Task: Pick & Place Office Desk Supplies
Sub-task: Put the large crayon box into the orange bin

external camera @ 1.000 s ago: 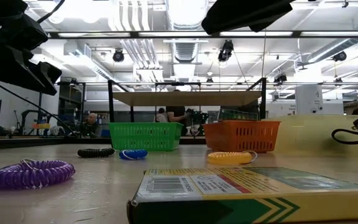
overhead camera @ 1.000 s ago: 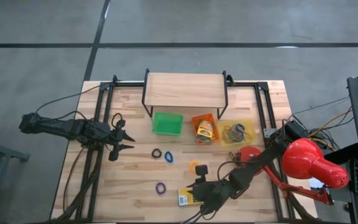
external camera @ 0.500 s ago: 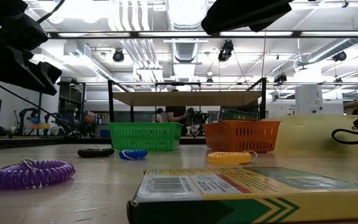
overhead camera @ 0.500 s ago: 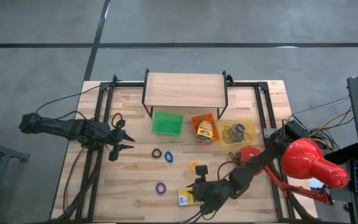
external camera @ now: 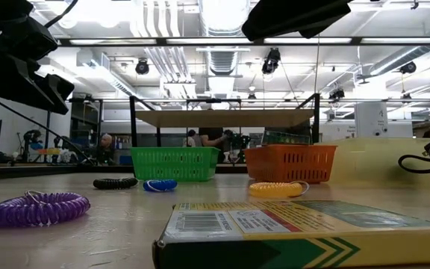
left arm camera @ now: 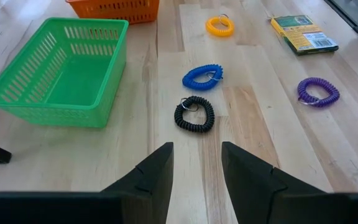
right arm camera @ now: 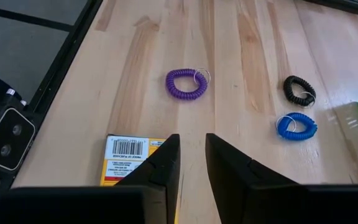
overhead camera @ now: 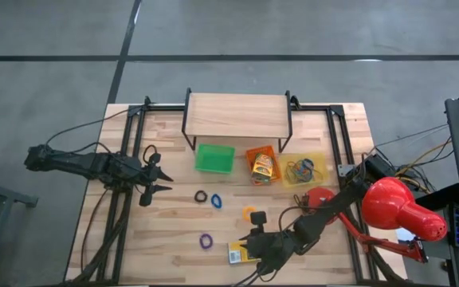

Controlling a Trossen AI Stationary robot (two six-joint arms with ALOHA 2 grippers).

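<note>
A yellow-and-green box [overhead camera: 234,253] lies flat on the table near its front edge. My right gripper [right arm camera: 192,163] hovers above and just right of the box [right arm camera: 127,159], open by a narrow gap, holding nothing. Coiled loops lie flat on the wood: purple [overhead camera: 205,240], black [overhead camera: 201,196], blue [overhead camera: 216,200] and orange [overhead camera: 249,213]. My left gripper [overhead camera: 166,180] stands open at the table's left, raised, pointing toward the black loop [left arm camera: 194,114] and blue loop [left arm camera: 202,76].
Green [overhead camera: 214,158], orange [overhead camera: 263,165] and yellow [overhead camera: 304,170] trays stand in a row in front of a wooden shelf [overhead camera: 237,115] at the back; the orange one holds a box, the yellow one loops. A red desk lamp [overhead camera: 397,209] stands at the right edge. Bare wood lies between the loops.
</note>
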